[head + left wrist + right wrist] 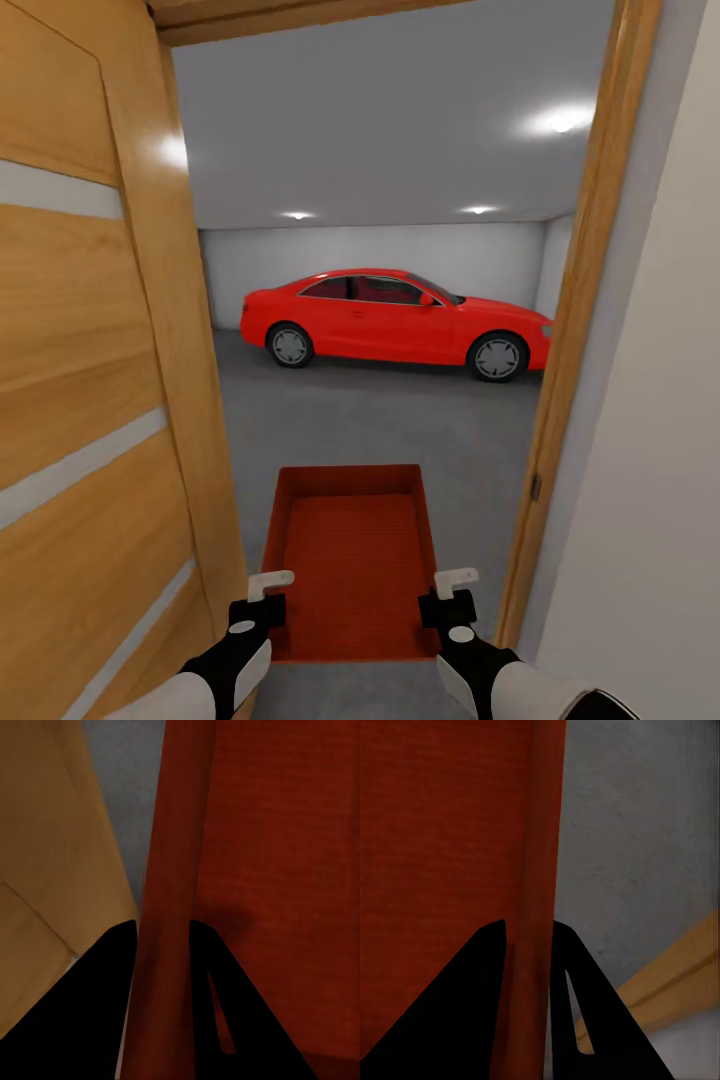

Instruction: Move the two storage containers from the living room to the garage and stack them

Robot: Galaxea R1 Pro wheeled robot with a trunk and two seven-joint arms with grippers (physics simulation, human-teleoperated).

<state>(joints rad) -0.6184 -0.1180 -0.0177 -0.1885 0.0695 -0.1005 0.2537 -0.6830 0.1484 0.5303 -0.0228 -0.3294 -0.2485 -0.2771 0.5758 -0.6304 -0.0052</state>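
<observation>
I hold one orange-red storage container [355,560] level in front of me, in a doorway facing the garage. My left gripper [262,598] is shut on its left wall and my right gripper [450,595] on its right wall. In the left wrist view the red wall [166,945] runs between the two dark fingers [97,1012], and in the right wrist view the container's wall [534,945] does the same between the fingers [472,1005]. The container is empty. Beyond it lies the grey concrete floor [400,420] of the garage.
A red car [395,322] is parked across the far side of the garage, before a pale wall. An open wooden door [90,400] stands close on my left, and the wooden door frame [575,330] and a white wall [660,450] are close on my right.
</observation>
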